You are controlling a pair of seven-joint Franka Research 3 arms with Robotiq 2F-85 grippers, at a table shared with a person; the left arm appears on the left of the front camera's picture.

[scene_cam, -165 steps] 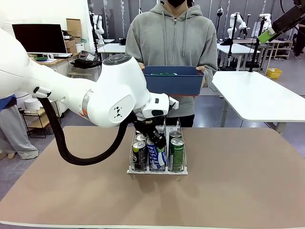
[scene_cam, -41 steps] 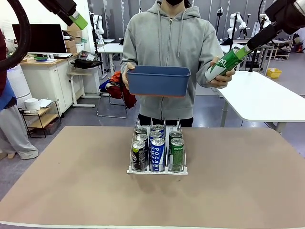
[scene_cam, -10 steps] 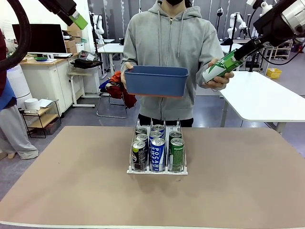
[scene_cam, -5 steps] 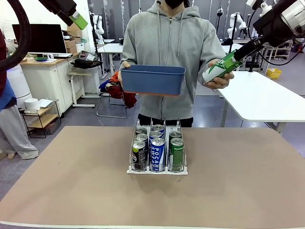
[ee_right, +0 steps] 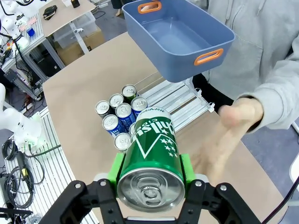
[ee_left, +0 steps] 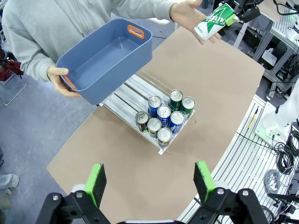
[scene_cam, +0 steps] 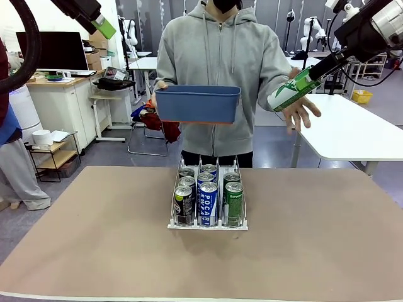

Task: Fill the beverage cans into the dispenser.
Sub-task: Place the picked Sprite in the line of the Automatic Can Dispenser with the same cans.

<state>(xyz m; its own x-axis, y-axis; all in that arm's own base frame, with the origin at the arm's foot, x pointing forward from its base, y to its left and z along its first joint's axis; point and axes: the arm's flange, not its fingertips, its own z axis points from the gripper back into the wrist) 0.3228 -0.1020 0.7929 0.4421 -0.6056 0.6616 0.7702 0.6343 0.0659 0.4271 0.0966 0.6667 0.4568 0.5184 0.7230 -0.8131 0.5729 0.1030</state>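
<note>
so, table (scene_cam: 327,251): a bare brown top that we share with the person; the rack sits near its centre, within reach of both arms, which we judge is why it was set there.
person: stands at 12 o'clock of the rack, holding a blue bin (scene_cam: 197,104) one-handed above it; in the right wrist view the bin (ee_right: 180,35) looks empty, so we judge the green can is the last one handed over.
person's hand (scene_cam: 300,112): open, fingers spread, just below and behind the can, apart from it as far as we can tell; we read this as a hand-over just done.
dispenser (scene_cam: 208,223): three lanes running toward the person, the low lip facing us so cans rest against it; the back of each lane is bare in the left wrist view (ee_left: 122,95).
cans in the dispenser (scene_cam: 208,201): eight, crowded at the lip end; black lane toward 9 o'clock, blue-and-white in the middle, green toward 3 o'clock with two cans.
green can (scene_cam: 293,90): held high, at about 2 o'clock from the rack and well apart from it, tilted.
right gripper (ee_right: 149,175): closed on the green can (ee_right: 152,154); the can lies squarely between the green pads, silver end toward the wrist.
left gripper (ee_left: 149,179): fingers spread wide with nothing between them, parked high over the table.
</note>
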